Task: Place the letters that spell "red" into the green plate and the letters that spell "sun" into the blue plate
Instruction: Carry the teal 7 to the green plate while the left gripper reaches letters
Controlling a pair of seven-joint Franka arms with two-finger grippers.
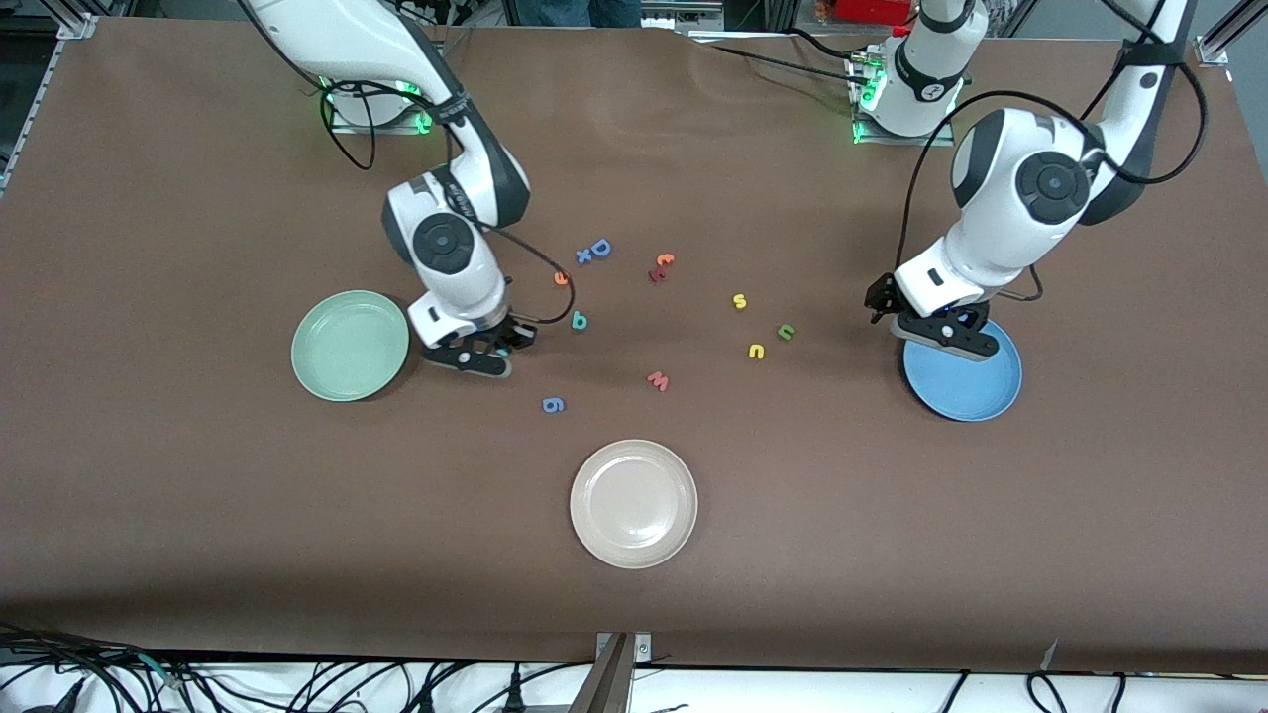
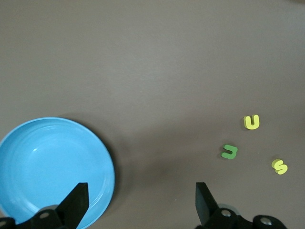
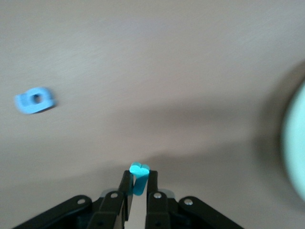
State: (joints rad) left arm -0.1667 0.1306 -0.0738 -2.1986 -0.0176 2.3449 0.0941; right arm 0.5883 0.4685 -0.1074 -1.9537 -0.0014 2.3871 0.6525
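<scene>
My right gripper (image 1: 498, 349) is shut on a small teal letter (image 3: 139, 177), probably the r, just above the table beside the green plate (image 1: 350, 345). The teal d (image 1: 579, 320) and the orange e (image 1: 561, 278) lie on the table nearby. My left gripper (image 1: 936, 332) hangs open and holds nothing, over the rim of the blue plate (image 1: 976, 386). The yellow s (image 1: 739, 301), the green u/n letter (image 1: 786, 332) and the yellow u/n letter (image 1: 756, 351) lie between the two arms; the left wrist view shows the s (image 2: 280, 166) and the blue plate (image 2: 47, 162).
A cream plate (image 1: 634, 503) sits nearest the front camera. Other letters lie about: a blue D (image 1: 600, 248), an orange t (image 1: 665, 260), a pink w (image 1: 658, 380) and a blue letter (image 1: 554, 404).
</scene>
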